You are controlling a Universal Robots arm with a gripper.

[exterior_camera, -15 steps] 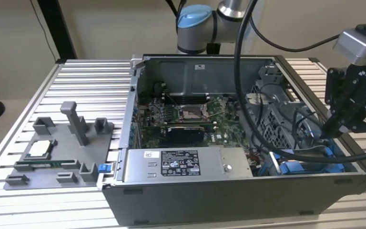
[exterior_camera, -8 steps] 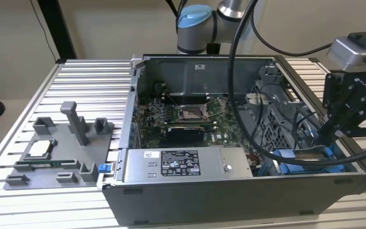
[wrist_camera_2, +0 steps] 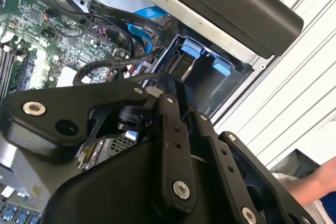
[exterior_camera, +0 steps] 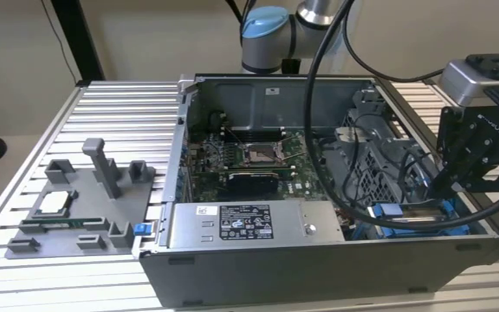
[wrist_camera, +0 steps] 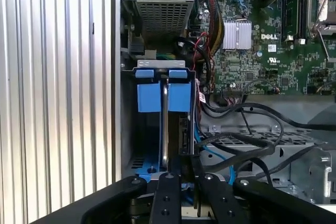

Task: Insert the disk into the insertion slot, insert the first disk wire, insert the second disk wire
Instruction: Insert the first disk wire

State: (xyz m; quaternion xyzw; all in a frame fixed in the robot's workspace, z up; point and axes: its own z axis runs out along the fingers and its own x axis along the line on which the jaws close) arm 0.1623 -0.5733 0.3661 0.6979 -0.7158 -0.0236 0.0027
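— As the case (exterior_camera: 319,273) stands open on the bench (exterior_camera: 111,110), how many of each do you count?

— One disk (exterior_camera: 423,218), one insertion slot (wrist_camera_2: 210,85), one gripper (exterior_camera: 444,195). The disk stands edge-up in the slot, in the case's front corner at the exterior view's right. The gripper is drawn narrow, pinching a disk wire's end beside the disk.

— What crowds it?

— Black cables (wrist_camera: 247,141) and one blue cable (wrist_camera: 212,153) loop just beside the slot; one grey box (exterior_camera: 258,224) lies along the same front edge.

— And view against view?

— The first wrist view shows two blue tabs (wrist_camera: 148,97) flanking the disk; the second wrist view, a person's hand (wrist_camera_2: 315,182) outside the case; the exterior view, one grey fixture (exterior_camera: 85,208) near the bench's edge.
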